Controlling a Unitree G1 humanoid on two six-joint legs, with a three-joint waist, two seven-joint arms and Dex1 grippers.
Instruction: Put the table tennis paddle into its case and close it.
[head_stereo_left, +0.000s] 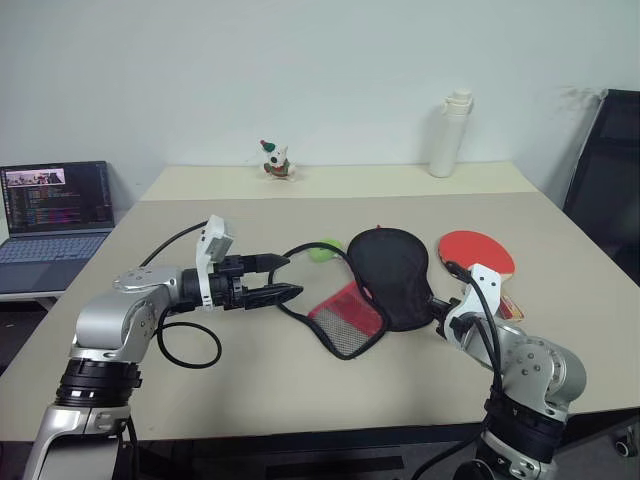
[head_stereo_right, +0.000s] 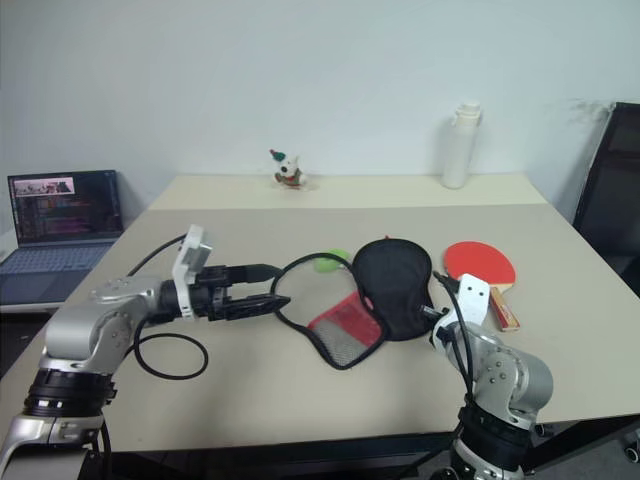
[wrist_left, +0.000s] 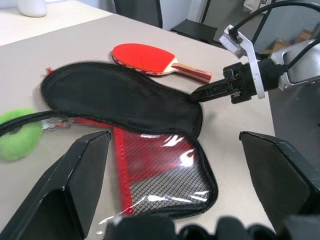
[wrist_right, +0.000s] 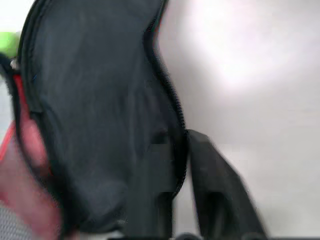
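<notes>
Beige tabletop (head_stereo_left: 250, 400) carries the unzipped case (head_stereo_left: 385, 275) at centre, right gripper (wrist_left: 197, 95) pinching its edge, left gripper (head_stereo_left: 285, 278) spread apart, table tennis paddle (head_stereo_left: 478, 255) centre-right.

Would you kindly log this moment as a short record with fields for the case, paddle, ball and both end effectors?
case: unzipped, black flap folded back, red mesh side exposed
table tennis paddle: flat on the table beside the case, not inside
green ball: at the case's far edge
left end effector: open, hovering, holding nothing
right end effector: at the black flap's edge; grip unclear
</notes>
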